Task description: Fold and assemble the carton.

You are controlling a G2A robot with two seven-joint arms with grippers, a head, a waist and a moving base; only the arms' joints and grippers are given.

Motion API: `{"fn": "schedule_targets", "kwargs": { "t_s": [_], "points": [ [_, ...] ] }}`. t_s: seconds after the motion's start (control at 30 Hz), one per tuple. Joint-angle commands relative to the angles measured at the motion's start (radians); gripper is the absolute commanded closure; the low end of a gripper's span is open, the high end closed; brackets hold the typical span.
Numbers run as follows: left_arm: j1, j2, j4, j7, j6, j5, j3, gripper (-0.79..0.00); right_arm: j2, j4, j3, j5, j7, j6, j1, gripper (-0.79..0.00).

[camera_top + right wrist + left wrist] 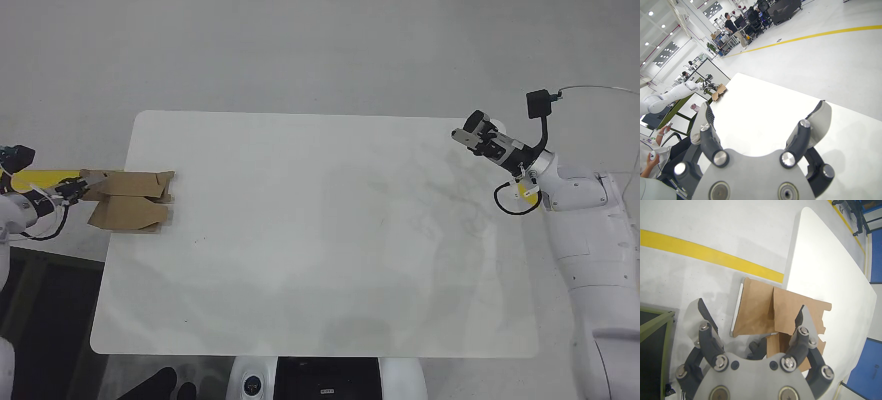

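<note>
A flattened brown carton (130, 198) lies on the left edge of the white table (320, 250), partly overhanging it. My left gripper (68, 188) sits just off that edge at the carton's overhanging end. In the left wrist view it (751, 306) is open, its fingers (705, 311) spread wide over the carton (757, 309), one flap running under the wrist. My right gripper (468, 131) hovers open over the table's far right corner with nothing in it. The right wrist view has it (763, 106) above the bare table (762, 91), with the carton (719, 91) far across.
A yellow line (715, 255) crosses the floor beyond the table's left edge. A green-framed stand (657, 321) is close to the left arm. Between the carton and the right gripper is bare tabletop.
</note>
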Motion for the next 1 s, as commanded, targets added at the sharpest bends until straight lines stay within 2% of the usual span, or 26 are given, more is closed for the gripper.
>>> {"fn": "schedule_targets", "kwargs": {
  "t_s": [0.0,0.03,0.07,0.1,0.43,0.63,0.97],
  "points": [
    [-0.006,-0.005,0.016,-0.01,-0.011,-0.01,0.003,-0.566,0.0,0.0,0.0,0.0,0.0,0.0,0.0,-0.785],
    [-0.009,-0.007,0.022,-0.014,-0.016,-0.014,0.005,-0.308,0.0,0.0,0.0,0.0,0.0,0.0,0.0,-0.785],
    [-0.012,-0.009,0.028,-0.018,-0.021,-0.02,0.005,-0.172,0.0,0.0,0.0,0.0,0.0,0.0,0.0,-0.785],
    [-0.014,-0.011,0.035,-0.021,-0.025,-0.027,0.006,0.0,0.0,0.0,0.0,0.0,0.0,0.0,0.0,-0.785],
    [-0.037,-0.021,0.08,-0.032,-0.053,-0.053,0.006,0.0,0.0,0.0,0.0,0.0,0.0,0.0,0.0,-0.785],
    [-0.051,-0.021,0.095,-0.028,-0.086,-0.123,-0.023,0.0,0.0,0.0,0.0,0.0,0.0,0.0,0.0,-0.785],
    [-0.074,-0.01,0.024,-0.01,-0.178,-0.249,-0.084,0.0,0.0,0.0,0.0,0.0,0.0,0.0,0.0,-0.785]
  ]
}}
